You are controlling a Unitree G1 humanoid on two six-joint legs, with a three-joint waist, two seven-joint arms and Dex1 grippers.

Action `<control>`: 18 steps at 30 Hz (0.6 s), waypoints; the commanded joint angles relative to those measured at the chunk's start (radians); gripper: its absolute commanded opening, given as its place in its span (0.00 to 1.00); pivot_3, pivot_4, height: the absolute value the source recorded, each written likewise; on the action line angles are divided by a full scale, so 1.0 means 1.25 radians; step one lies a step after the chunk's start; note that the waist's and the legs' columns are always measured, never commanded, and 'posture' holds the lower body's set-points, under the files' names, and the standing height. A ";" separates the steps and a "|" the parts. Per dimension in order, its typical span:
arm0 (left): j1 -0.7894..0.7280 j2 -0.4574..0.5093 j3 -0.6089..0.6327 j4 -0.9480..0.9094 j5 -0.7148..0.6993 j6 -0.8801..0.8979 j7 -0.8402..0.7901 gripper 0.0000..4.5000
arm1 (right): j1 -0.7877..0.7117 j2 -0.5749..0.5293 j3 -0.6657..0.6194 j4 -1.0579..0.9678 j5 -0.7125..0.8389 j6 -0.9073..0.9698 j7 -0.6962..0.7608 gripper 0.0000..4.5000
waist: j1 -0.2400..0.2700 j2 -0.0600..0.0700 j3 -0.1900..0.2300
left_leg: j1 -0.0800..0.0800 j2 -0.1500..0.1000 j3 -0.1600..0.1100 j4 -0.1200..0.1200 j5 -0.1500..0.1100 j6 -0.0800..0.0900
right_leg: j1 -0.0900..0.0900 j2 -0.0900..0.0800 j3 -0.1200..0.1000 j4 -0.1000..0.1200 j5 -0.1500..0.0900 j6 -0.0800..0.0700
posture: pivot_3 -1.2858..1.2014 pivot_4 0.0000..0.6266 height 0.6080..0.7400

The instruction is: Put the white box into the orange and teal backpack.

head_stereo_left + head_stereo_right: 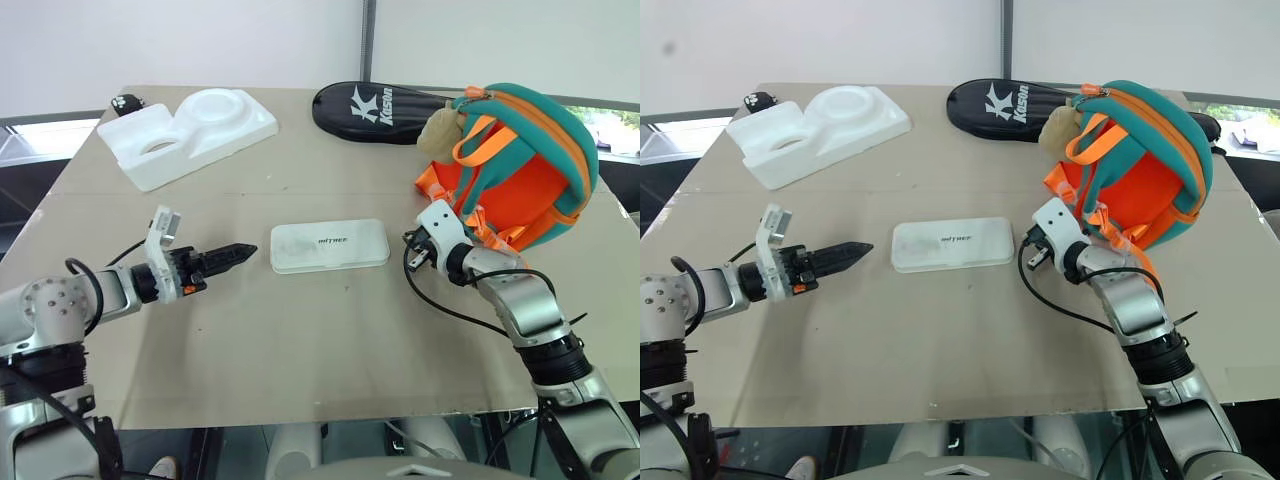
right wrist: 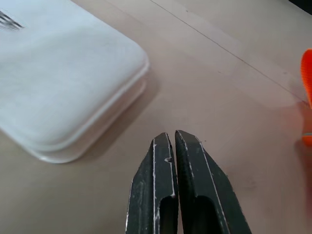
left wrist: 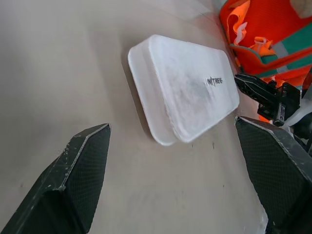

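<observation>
1. White box [image 1: 329, 246] lies flat mid-table, lid up w/ dark lettering showing, nothing touching it.
2. Left gripper [image 1: 238, 253] sits just left of the box, pointing at it, fingers spread wide in the wrist view, nothing betw. them.
3. Right gripper [image 2: 170, 141] is near the box's right end, fingers pressed together, empty.
4. Orange and teal backpack [image 1: 525, 165] stands at the right side, well apart from the box, orange panel facing the robot, beige charm [image 1: 440, 128] up top.
5. Styrofoam block [image 1: 187, 133] and black racket bag [image 1: 385, 113] rest at the far edge of the table [image 1: 300, 340].
</observation>
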 commanded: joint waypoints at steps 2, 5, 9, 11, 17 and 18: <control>-0.099 -0.026 -0.088 0.095 0.052 -0.012 -0.041 0.93 | -0.068 -0.005 0.028 0.050 -0.028 -0.040 0.041 0.00 | -0.002 0.000 0.000 | 0.000 0.000 0.000 0.000 0.000 0.000 | 0.000 0.000 0.001 0.000 0.000 0.000 | 0.52 0.24 1.00; -0.150 -0.047 -0.148 0.165 0.089 -0.032 -0.086 0.93 | -0.093 -0.003 0.057 0.103 -0.051 -0.066 0.063 0.00 | -0.003 0.000 0.000 | 0.000 0.000 0.000 0.000 0.000 0.000 | 0.000 0.000 0.001 0.000 0.000 0.000 | 0.52 0.24 1.00; -0.180 -0.081 -0.217 0.212 0.125 -0.051 -0.162 0.93 | -0.117 0.029 0.078 0.150 -0.062 -0.090 0.084 0.00 | -0.001 0.000 0.000 | 0.000 0.000 0.000 0.000 0.000 0.000 | 0.000 0.000 0.001 0.000 0.000 0.000 | 0.52 0.24 1.00; -0.185 -0.093 -0.232 0.230 0.143 -0.058 -0.187 0.93 | -0.123 0.046 0.084 0.165 -0.067 -0.100 0.092 0.00 | 0.000 0.000 0.000 | 0.000 -0.001 0.000 0.000 0.000 0.000 | 0.000 0.000 0.001 0.000 0.000 0.000 | 0.52 0.24 1.00; -0.149 -0.060 -0.223 0.233 0.176 -0.045 -0.220 0.93 | -0.126 0.056 0.069 0.181 -0.096 -0.117 0.085 0.00 | -0.002 0.000 -0.001 | 0.000 0.000 0.000 0.003 0.000 0.000 | 0.001 0.000 0.001 0.001 0.000 0.000 | 0.52 0.24 1.00; -0.141 -0.049 -0.220 0.236 0.183 -0.047 -0.222 0.93 | -0.124 0.054 0.063 0.181 -0.099 -0.119 0.083 0.00 | -0.003 0.000 -0.001 | 0.001 0.000 0.000 0.003 0.000 0.000 | 0.001 0.000 0.001 0.001 0.000 0.000 | 0.52 0.24 1.00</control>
